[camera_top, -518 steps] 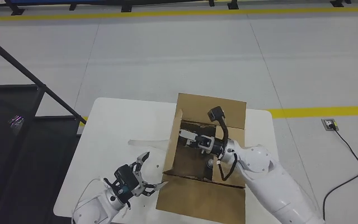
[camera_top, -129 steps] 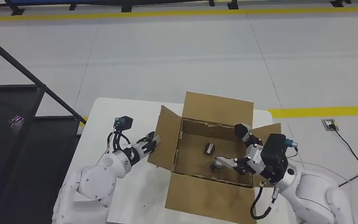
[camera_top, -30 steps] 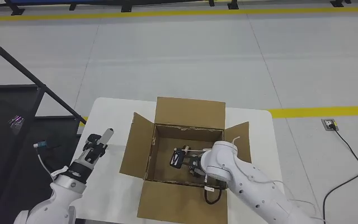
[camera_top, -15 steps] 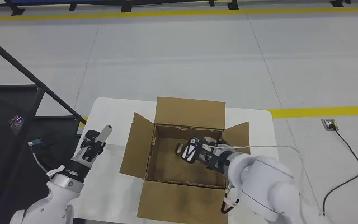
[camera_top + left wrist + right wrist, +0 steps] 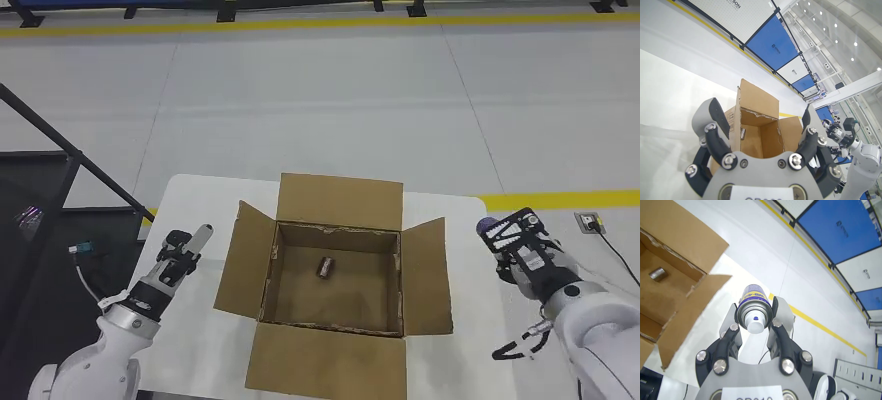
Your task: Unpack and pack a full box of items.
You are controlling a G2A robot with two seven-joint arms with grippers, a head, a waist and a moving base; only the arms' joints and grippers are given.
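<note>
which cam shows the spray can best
The right wrist view: the spray can sits close, nozzle end toward the camera, clamped in the right gripper. The top view gives its purple end beside the box; the left wrist view, a tiny far-off speck.

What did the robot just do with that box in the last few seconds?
The right gripper rose out of the cardboard box, shut on the spray can, and swung out past the box's right side. The small metal cylinder stayed on the box floor, and the left gripper stayed open left of the box.
</note>
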